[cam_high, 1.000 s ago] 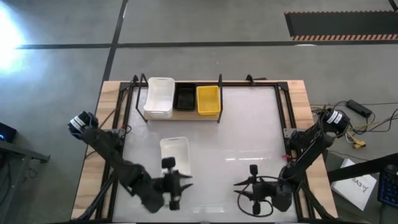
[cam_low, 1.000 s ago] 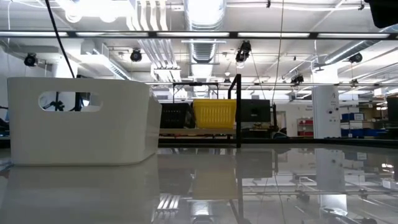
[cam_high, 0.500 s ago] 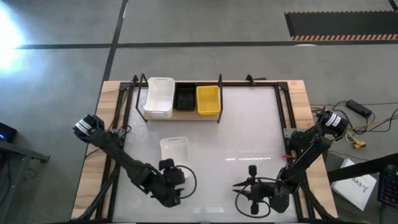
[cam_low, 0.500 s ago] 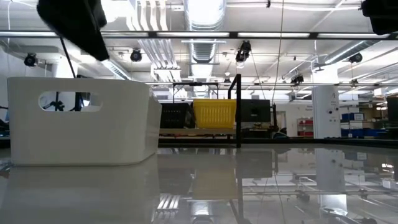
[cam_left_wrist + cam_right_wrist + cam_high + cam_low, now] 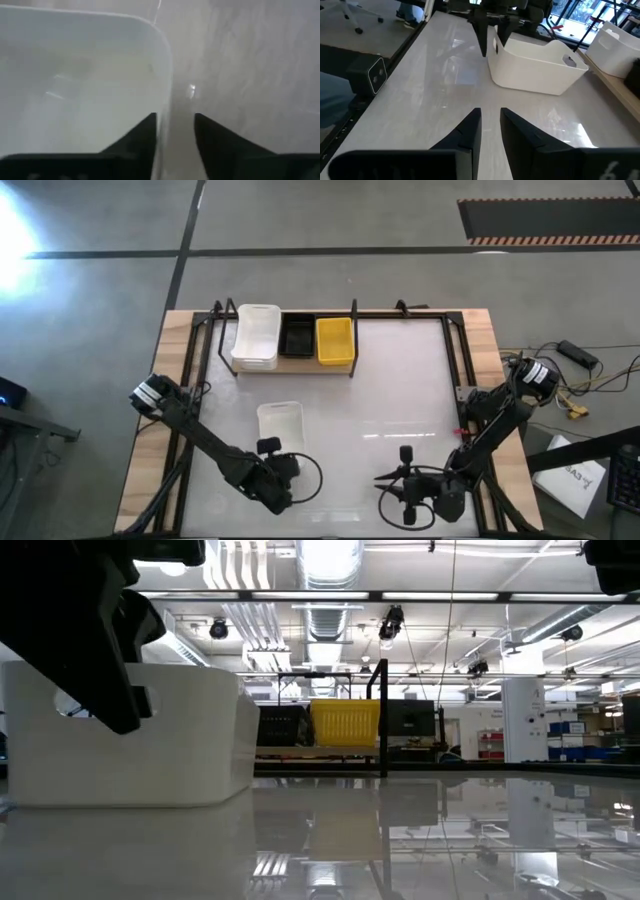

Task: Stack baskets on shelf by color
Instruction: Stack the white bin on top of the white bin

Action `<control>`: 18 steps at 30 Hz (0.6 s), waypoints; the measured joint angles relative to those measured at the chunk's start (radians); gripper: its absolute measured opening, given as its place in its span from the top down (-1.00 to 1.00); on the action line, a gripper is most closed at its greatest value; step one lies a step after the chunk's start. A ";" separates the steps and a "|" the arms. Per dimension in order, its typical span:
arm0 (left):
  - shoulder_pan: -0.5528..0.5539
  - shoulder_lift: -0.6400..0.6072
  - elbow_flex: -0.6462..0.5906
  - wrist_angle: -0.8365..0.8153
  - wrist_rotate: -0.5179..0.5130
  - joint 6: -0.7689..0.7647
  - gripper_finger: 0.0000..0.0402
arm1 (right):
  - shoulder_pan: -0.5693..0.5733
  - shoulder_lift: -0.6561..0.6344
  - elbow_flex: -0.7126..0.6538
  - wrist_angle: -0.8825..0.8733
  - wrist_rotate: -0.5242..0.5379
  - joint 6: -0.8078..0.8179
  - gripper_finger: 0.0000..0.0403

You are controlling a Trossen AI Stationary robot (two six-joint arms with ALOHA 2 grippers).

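White basket now sits between the left gripper fingers, which have moved onto its near wall, not yet clenched; grasp pending. Right gripper idle, nearly closed, empty.

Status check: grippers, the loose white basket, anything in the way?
Left gripper straddling near wall of the loose white basket, not yet clamped. Right gripper waiting, empty, fingers slightly apart. Shelf holds white, black, yellow baskets. Nothing in the way.

Bright overhead ceiling lights — tabletop glare — left wrist view blurred.
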 joint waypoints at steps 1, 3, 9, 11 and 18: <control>0.000 -0.003 0.000 0.000 0.005 -0.001 0.53 | 0.000 0.000 0.000 0.000 0.000 0.000 0.69; 0.002 -0.015 0.003 -0.009 0.011 -0.002 0.74 | 0.000 0.000 0.000 0.000 0.000 0.000 0.68; 0.003 -0.026 0.037 -0.079 0.021 0.000 0.96 | 0.000 0.000 0.000 0.000 0.000 0.001 0.66; 0.003 -0.026 0.058 -0.124 0.021 0.000 0.99 | 0.000 0.000 0.000 0.000 0.000 0.000 0.67; 0.001 -0.026 0.195 -0.349 -0.018 -0.001 1.00 | 0.000 0.000 0.000 -0.001 0.000 -0.001 0.68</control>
